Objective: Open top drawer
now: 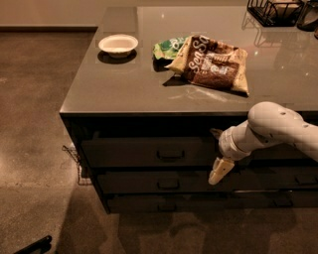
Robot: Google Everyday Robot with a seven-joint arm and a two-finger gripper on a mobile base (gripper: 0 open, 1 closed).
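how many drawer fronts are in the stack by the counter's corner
3, stacked: the top drawer, the middle drawer below it, the bottom drawer lowest. The gripper hangs at their right end; none seem hidden.

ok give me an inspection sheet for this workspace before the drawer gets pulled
surface: grey countertop, glossy
job's things: top drawer looks shut; centre pull untouched
clutter: white bowl, green bag, brown snack bag, wire basket, all on the countertop
grippers: gripper in front of the drawer stack, right of the pull, not on it
cables: nothing seen
surroundings: brown floor; wiry object by the cabinet's left side; dark object at bottom left
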